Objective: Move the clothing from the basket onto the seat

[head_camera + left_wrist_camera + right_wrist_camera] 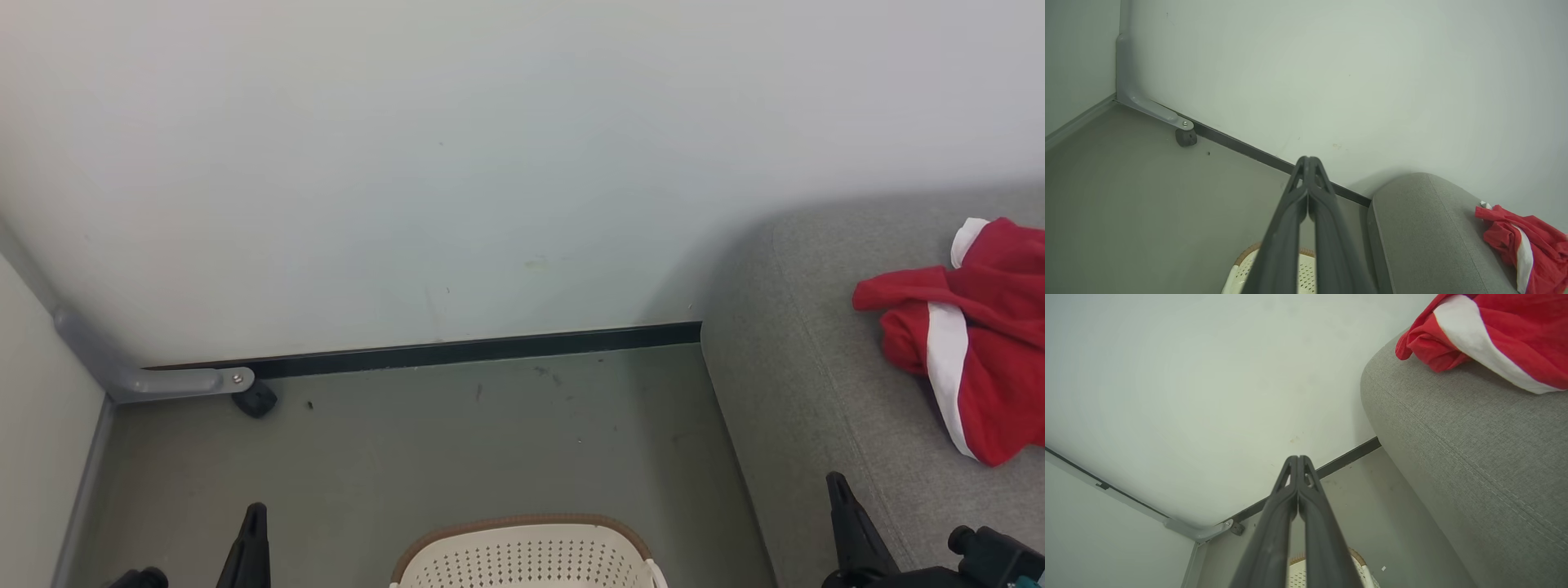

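Clothing point(976, 335) on the seat point(816, 392)
Left claw point(1308, 159) and right claw point(1298, 457) pinched together, empty; clothing lies rightward of the right claw, the nearer, near the seat's corner.

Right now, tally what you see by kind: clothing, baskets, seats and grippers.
Clothing: 1
Basket: 1
Seat: 1
Grippers: 2, left gripper and right gripper
Total: 5

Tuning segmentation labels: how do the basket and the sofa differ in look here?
The basket is cream perforated plastic with a brown rim; the sofa is grey woven fabric. The basket looks much smaller; the sofa bears the red clothing. Both have rounded edges.
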Motion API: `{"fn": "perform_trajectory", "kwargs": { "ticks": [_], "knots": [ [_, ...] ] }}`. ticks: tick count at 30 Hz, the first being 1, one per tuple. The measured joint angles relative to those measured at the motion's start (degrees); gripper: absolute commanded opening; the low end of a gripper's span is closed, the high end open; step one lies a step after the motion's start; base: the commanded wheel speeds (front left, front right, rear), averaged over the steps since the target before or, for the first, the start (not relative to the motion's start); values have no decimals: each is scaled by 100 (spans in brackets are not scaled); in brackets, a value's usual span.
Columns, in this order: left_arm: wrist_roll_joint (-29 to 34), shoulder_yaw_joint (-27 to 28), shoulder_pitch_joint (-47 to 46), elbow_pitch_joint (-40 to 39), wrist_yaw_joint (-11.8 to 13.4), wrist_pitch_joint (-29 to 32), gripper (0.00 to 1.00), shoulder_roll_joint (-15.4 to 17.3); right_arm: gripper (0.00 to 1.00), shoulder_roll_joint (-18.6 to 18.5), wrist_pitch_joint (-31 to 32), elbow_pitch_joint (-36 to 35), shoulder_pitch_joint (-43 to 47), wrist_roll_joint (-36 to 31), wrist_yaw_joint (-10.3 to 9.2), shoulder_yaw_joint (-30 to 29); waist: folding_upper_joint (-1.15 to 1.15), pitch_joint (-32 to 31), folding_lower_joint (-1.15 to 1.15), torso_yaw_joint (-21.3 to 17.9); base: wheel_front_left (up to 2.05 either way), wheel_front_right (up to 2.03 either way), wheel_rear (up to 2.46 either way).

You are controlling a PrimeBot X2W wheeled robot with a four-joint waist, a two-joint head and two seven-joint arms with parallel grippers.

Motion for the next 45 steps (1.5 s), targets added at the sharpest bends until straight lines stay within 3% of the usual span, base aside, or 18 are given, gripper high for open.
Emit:
{"fn": "perform_trajectory", "kwargs": {
  "ticks": [45],
  "knots": [
    [-2880, 722, -232, 270, -393, 945, 0, -333, 0, 352, 940, 131, -31, 3073, 188, -1135, 0, -113, 1, 94, 0, 0, 0]
  ]
}}
